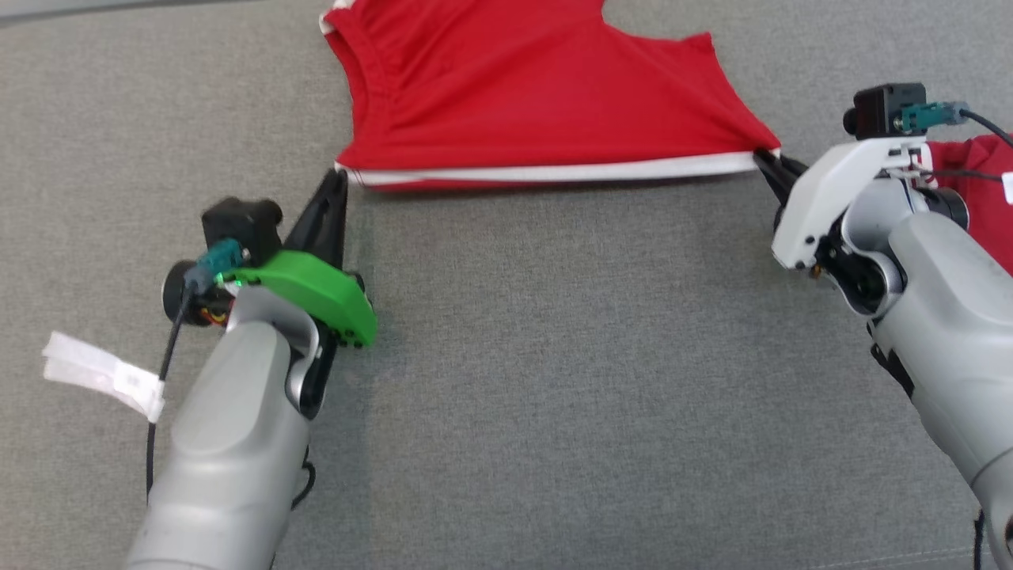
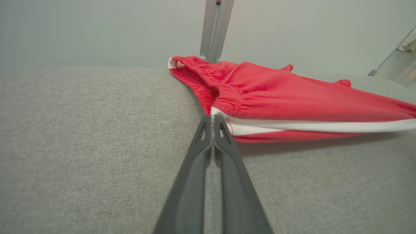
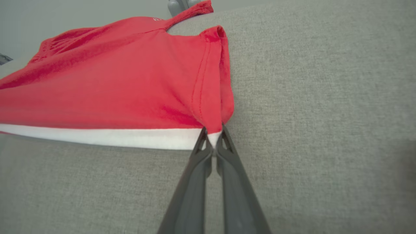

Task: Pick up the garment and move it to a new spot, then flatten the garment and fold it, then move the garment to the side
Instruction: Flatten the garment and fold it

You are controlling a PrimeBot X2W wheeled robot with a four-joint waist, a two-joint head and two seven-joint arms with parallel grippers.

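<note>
Flattening, I judge: both jaws pinch tight the hem corners of the red white-trimmed cloth garment (image 1: 538, 103); next I'd spread it flat.

Free: I see bare grey fabric surface (image 1: 554, 380) between my two arms, on the near side of the red shorts (image 1: 538, 103).
Blocked: shorts stretched from left gripper (image 1: 339, 178) to right gripper (image 1: 766, 158), both pinching the white-striped edge.
Far edge: metal post (image 2: 216, 29).
Right margin: second red cloth (image 1: 981, 198) beside my right arm.
</note>
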